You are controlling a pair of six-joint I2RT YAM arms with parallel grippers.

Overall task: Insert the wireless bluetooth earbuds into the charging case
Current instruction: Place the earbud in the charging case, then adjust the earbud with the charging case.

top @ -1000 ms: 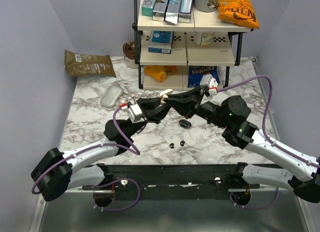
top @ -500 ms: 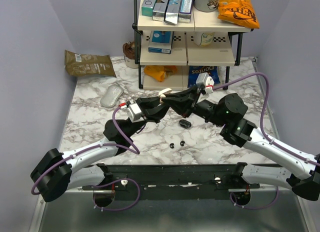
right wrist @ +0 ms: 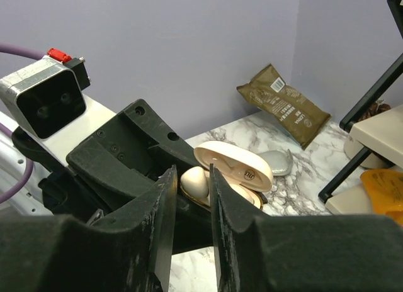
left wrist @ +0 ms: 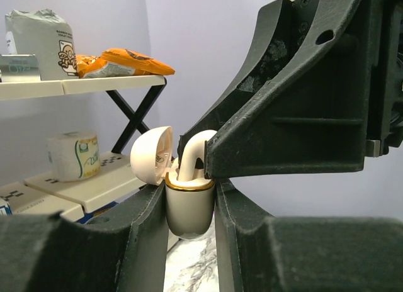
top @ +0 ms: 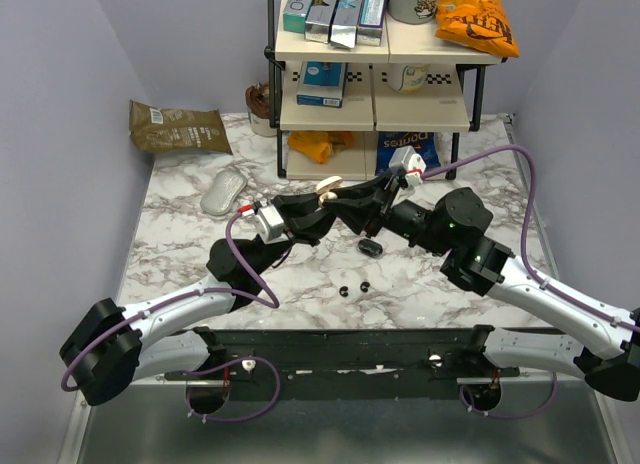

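Cream case (left wrist: 187, 219) clamped in left gripper (left wrist: 189, 201), held off the table (top: 180, 244) mid-frame, lid (left wrist: 151, 155) open, mouth turned so the other arm can reach the slots. Opposite it, right gripper (right wrist: 192, 177) sits narrow around cream earbud (left wrist: 191, 155), part-way into the case; can't tell if it's pinching or clear. Two black buds (top: 345, 290) lie lower centre, near black pod (top: 371, 247).
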